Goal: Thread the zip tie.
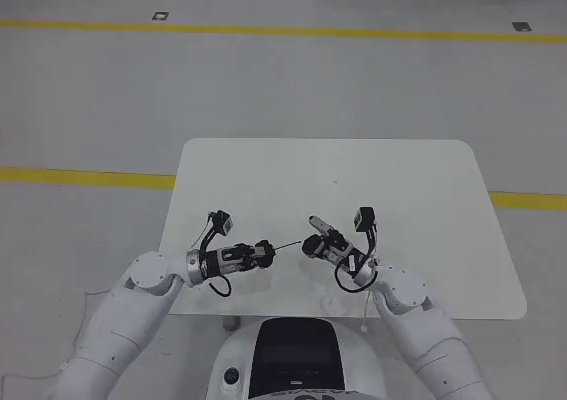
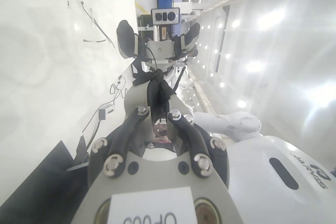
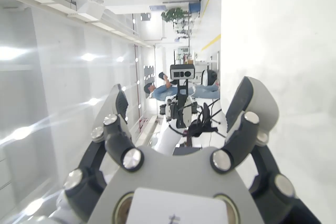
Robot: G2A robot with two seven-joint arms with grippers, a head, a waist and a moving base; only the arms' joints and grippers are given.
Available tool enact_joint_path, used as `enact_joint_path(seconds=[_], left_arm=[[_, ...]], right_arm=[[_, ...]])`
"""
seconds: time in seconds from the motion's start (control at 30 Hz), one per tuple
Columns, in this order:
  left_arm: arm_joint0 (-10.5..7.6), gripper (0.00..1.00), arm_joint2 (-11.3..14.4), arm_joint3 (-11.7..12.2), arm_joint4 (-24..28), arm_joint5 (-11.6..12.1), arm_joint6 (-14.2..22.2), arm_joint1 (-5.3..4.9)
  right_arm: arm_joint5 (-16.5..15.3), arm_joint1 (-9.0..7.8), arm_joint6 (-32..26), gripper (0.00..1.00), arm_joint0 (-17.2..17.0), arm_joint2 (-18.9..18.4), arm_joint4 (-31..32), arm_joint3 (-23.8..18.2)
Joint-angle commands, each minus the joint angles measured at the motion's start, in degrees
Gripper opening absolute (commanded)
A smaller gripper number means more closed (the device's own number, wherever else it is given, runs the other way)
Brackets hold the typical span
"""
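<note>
A thin black zip tie is held level above the near part of the white table. My left gripper is shut on its one end, and the free end points at my right gripper. In the left wrist view the black strap sits pinched between my left gripper's grey fingers. Just beyond it my right gripper faces it, open. In the right wrist view my right gripper stands wide open with nothing between its pads, a short way from the tie's tip.
Several loose black zip ties lie on the table farther out. Both arms hover over the table's near edge. Yellow floor lines run past the table.
</note>
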State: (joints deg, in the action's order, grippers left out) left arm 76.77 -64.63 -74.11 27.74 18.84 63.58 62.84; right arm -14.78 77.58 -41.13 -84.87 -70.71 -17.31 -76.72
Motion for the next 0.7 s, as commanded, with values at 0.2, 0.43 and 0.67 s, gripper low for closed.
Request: enact_joint_path(seconds=[0.2, 0.43, 0.67], left_arm=[[-0.65, 0.0, -0.99, 1.99, 2.58, 0.64, 8.67, -0.81], [-2.08, 0.0, -0.77, 5.19, 7.57, 0.64, 14.23, -0.67], [-2.27, 0.0, -0.79, 5.53, 7.9, 0.64, 14.83, -0.64]], right_arm=[[1.5, -0.41, -10.18, 1.0, 4.27, 0.94, -3.44, 5.86], [0.73, -0.55, -14.58, 1.0, 6.29, 2.5, -4.62, 8.67], [0.6, -0.57, -14.8, 1.0, 6.37, 2.54, -4.72, 8.84]])
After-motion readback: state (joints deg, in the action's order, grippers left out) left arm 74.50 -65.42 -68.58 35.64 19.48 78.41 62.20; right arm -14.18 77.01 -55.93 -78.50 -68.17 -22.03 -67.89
